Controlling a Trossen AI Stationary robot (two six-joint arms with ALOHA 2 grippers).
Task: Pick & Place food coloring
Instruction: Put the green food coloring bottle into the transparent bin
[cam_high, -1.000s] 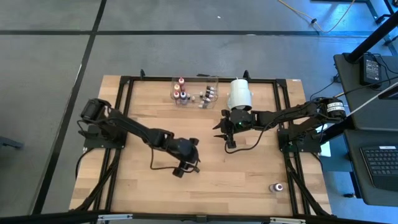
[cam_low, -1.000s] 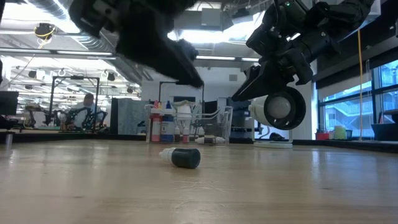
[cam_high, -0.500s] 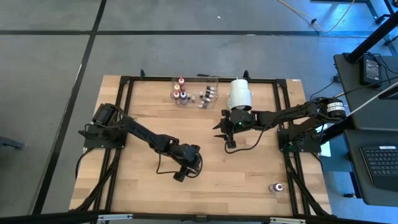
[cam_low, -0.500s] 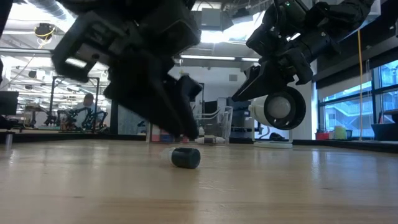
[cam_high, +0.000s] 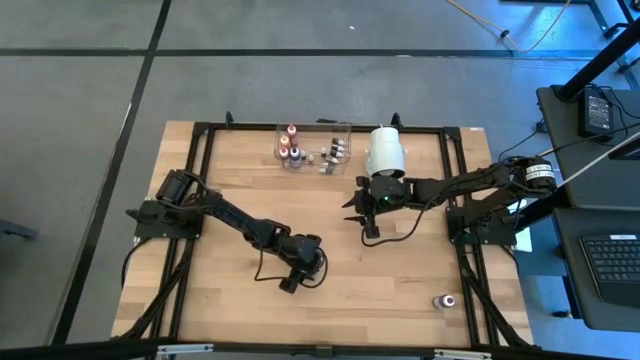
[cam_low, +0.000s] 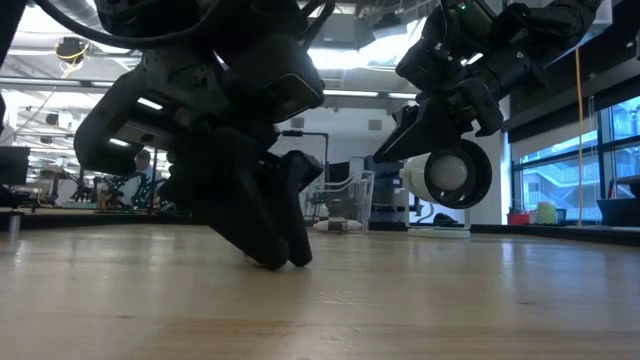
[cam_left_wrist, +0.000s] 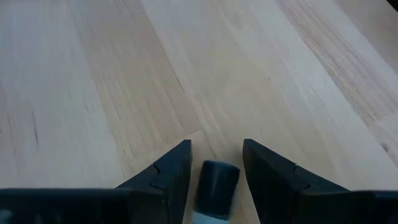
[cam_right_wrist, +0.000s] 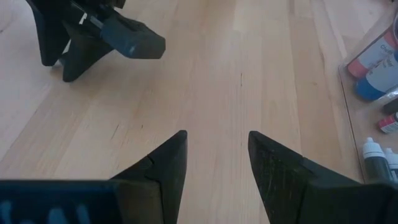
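One dark-capped bottle (cam_left_wrist: 216, 186) between open left fingers (cam_left_wrist: 171, 171); one stray bottle (cam_high: 443, 300).

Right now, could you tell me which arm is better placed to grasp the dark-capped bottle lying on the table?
Left. Its tool is down at the table with open fingers either side of the bottle. The right tool hangs empty by the white cylinder.

Left claw (cam_low: 285, 255) hides the dark-capped vial (cam_left_wrist: 215, 186) at table level
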